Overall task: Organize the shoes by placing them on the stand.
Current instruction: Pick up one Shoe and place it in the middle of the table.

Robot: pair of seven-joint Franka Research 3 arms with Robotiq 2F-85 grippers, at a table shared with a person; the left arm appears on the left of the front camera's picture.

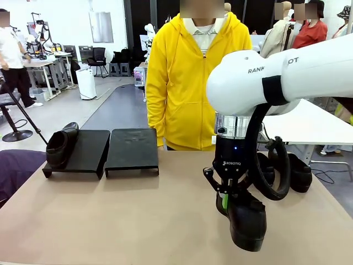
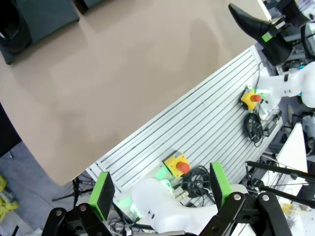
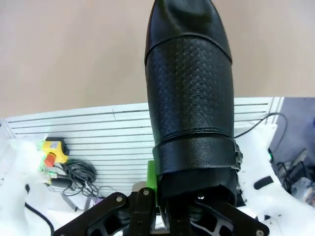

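My right gripper (image 1: 225, 201) is shut on the heel end of a glossy black shoe (image 1: 246, 222), which hangs just above the tan table (image 1: 121, 221). In the right wrist view that shoe (image 3: 189, 88) runs up from the gripper (image 3: 160, 189), with one green pad (image 3: 151, 177) against its side. Another shoe (image 1: 60, 144) rests on the left black stand (image 1: 88, 152), and beside it is the right stand (image 1: 132, 148). Two more shoes (image 1: 299, 172) lie on the table behind my right arm. My left gripper (image 2: 161, 189) is open and holds nothing, high over the table's near edge.
A person in a yellow hoodie (image 1: 190, 83) stands at the far side of the table, behind the stands. In the left wrist view, a slatted metal plate (image 2: 211, 123) with yellow stop buttons (image 2: 178, 164) and cables lies below the table's edge.
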